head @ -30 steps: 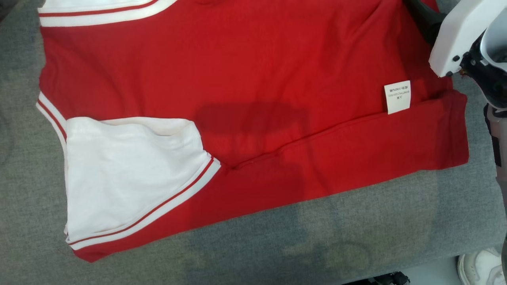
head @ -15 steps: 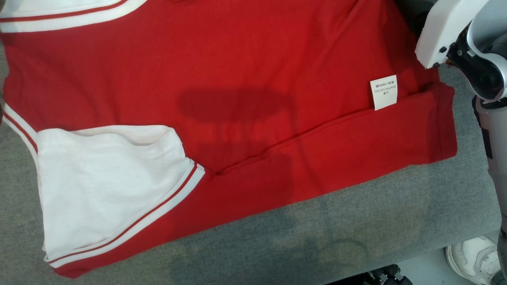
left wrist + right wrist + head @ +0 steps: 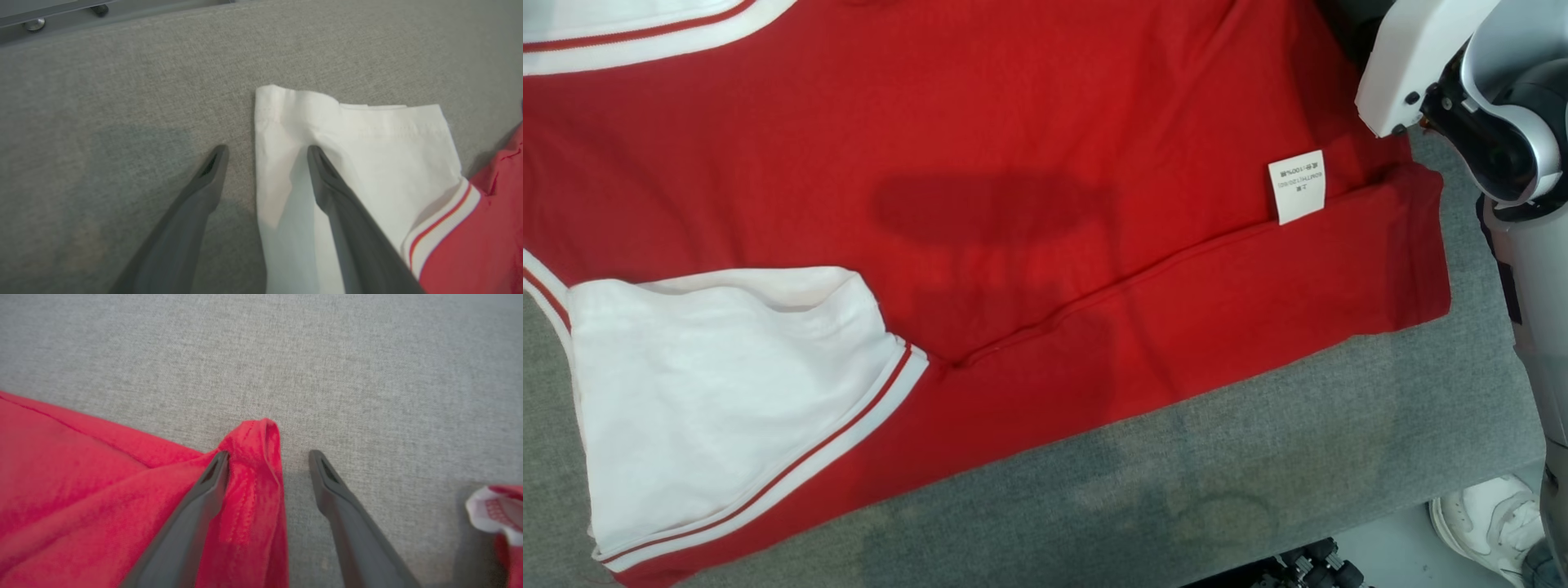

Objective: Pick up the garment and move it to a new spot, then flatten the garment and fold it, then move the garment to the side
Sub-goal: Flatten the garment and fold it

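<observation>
The garment (image 3: 1029, 122), a red shirt with a white care label (image 3: 1296, 185) and a white sleeve (image 3: 727, 392) trimmed in red and white stripes, lies spread on the grey table (image 3: 1258, 474). My right arm's white forearm (image 3: 1421, 65) hangs over its far right corner. In the right wrist view my right gripper (image 3: 267, 455) is open, with a raised red hem corner (image 3: 255, 457) between its fingers. In the left wrist view my left gripper (image 3: 265, 151) is open astride the edge of the white sleeve (image 3: 367, 147), one finger over the sleeve and the other over the table.
The table's near edge runs along the lower right, with a white shoe (image 3: 1486, 523) on the floor beyond it. A metal frame (image 3: 36, 22) borders the table past the left gripper. A red and white bit of cloth (image 3: 490, 510) lies right of the right gripper.
The whole head picture has slid left, so the camera has turned. The garment and the right forearm keep the same place relative to each other.
</observation>
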